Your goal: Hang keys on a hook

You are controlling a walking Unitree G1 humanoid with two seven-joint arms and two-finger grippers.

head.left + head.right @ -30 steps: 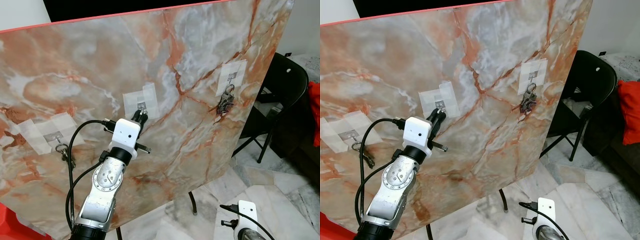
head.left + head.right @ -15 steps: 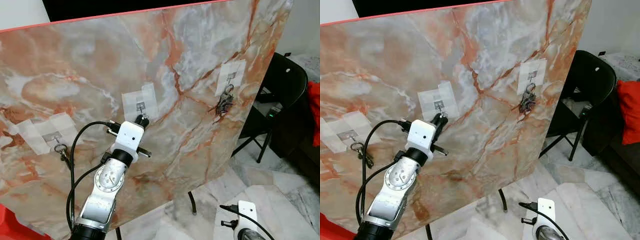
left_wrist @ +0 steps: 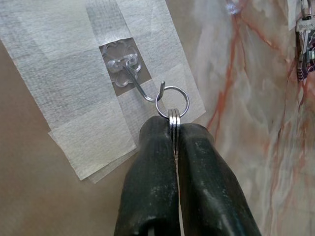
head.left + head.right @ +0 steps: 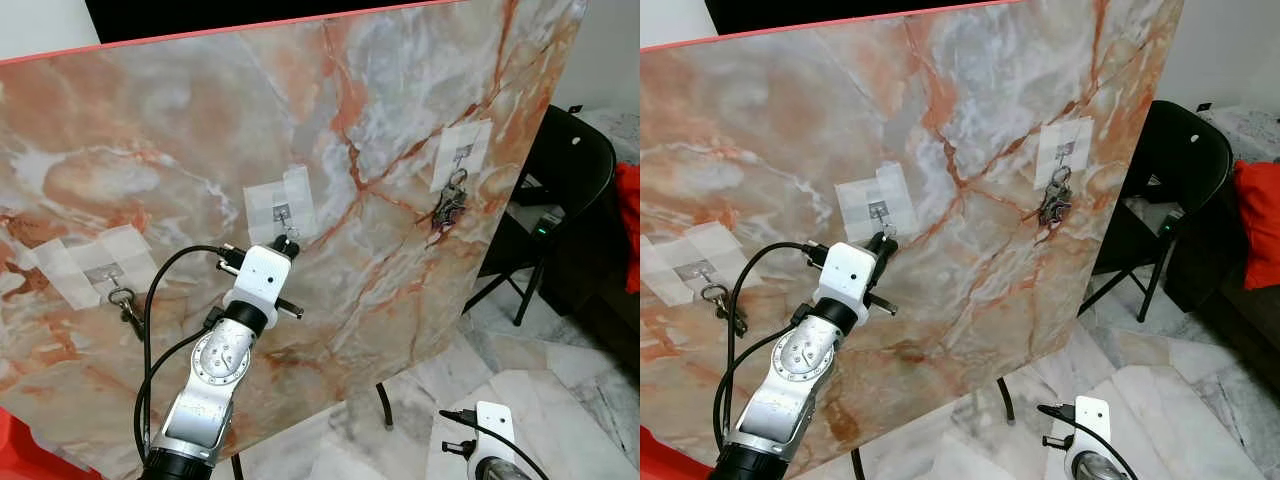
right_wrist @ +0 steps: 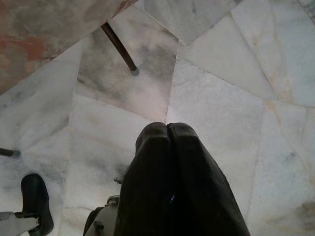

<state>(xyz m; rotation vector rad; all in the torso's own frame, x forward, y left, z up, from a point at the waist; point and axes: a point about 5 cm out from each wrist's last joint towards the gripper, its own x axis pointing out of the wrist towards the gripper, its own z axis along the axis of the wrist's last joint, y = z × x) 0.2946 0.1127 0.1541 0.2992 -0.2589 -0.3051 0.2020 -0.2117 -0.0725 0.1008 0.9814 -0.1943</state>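
Left gripper (image 3: pixel 173 129) is up at the marble board (image 4: pixel 400 120), fingers clamped on the keys (image 3: pixel 173 119), ring hooked over the middle hook (image 3: pixel 142 91). Right gripper (image 5: pixel 168 129) hangs low, fingers together.

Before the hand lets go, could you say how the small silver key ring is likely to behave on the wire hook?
The small silver key ring, pinched in the left hand, looks rigid and light. It seems threaded over the thin wire hook, so it would probably swing, and its smooth metal might slide.
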